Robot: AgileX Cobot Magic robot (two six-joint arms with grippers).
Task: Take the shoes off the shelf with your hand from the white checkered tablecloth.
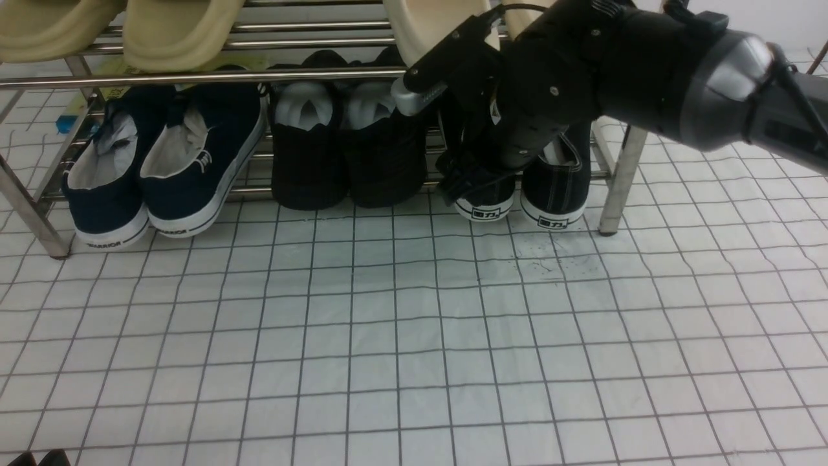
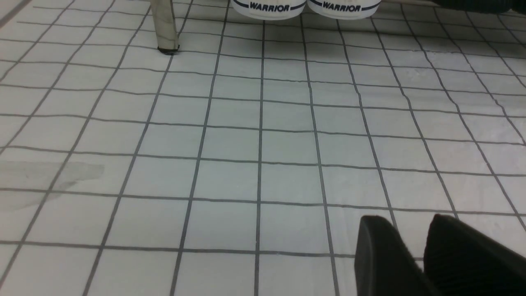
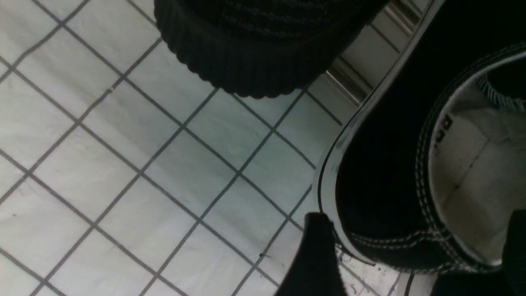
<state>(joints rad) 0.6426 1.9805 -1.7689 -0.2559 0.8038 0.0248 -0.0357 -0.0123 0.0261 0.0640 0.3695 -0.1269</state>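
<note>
Two black canvas shoes (image 1: 555, 191) sat at the right end of the shelf (image 1: 194, 77), on its lower tier. Their heels faced the robot and their toes pointed back under the bars, so each long axis ran straight away from the robot.

The right arm was stretched across to them, and the right claw (image 1: 469, 184) sat low at the heel of the left shoe of the pair. In the right wrist view the claw was spread, astride that heel. One finger (image 3: 316, 255) was outside, against the white sole edge, and the other was at the frame's edge over the pale insole. It had not yet pinched the heel wall, so the shoe was straddled but not held.

The left claw (image 2: 411, 230) hung low over the white checkered tablecloth (image 1: 414, 336) at the near left, well apart from the pair. Its fingers were drawn close together on nothing. The right arm was plainly the nearer one.

As I judged it, the coming move turned on drawing the shoe heel-first along its own axis, toward the robot. Room was tight at the sides. The plain black shoes (image 1: 343, 155) stood just beside the claw on the left, its partner shoe lay on the right, and the shelf's right leg (image 1: 618, 188) stood past that. The upper bar and the beige shoes (image 1: 174, 32) on it hung close above the wrist. Forward of the heels, the table lay open under its cloth.
</note>
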